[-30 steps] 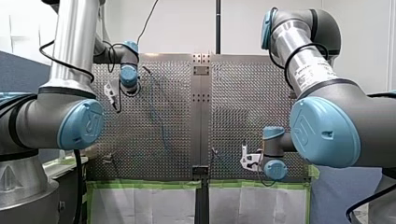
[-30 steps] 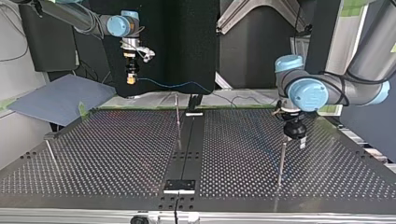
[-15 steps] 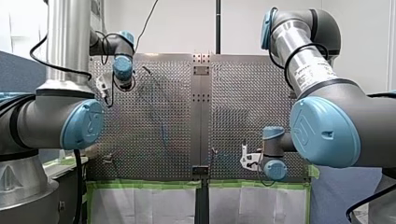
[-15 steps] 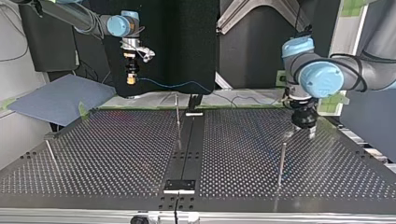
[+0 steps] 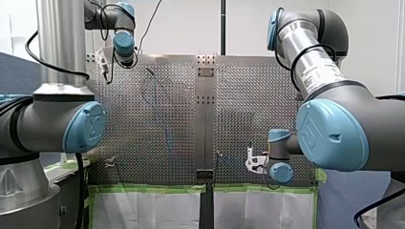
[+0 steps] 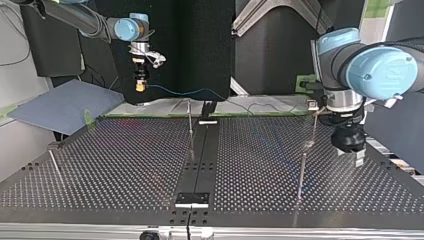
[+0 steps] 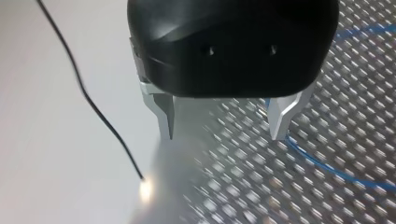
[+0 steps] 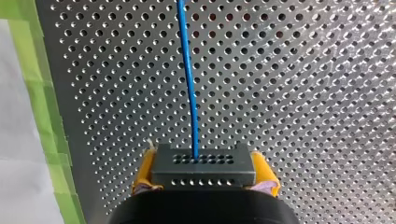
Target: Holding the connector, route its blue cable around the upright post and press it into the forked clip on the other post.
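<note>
Right fingers (image 8: 143, 171) pinch dark hole-dotted connector (image 8: 203, 168); thin blue cable (image 8: 189, 84) leaves its middle. Left fingers (image 7: 280, 116) spread.

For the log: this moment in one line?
black left gripper, metal fingers: open, empty | right gripper, yellow pads: shut on dark grey perforated connector | blue cable: attached

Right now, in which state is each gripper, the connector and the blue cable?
Left gripper: open, holding nothing.
Connector: clamped between yellow pads.
Right gripper: shut on the connector.
Blue cable: plugged into the connector, leading away ahead of it.
</note>
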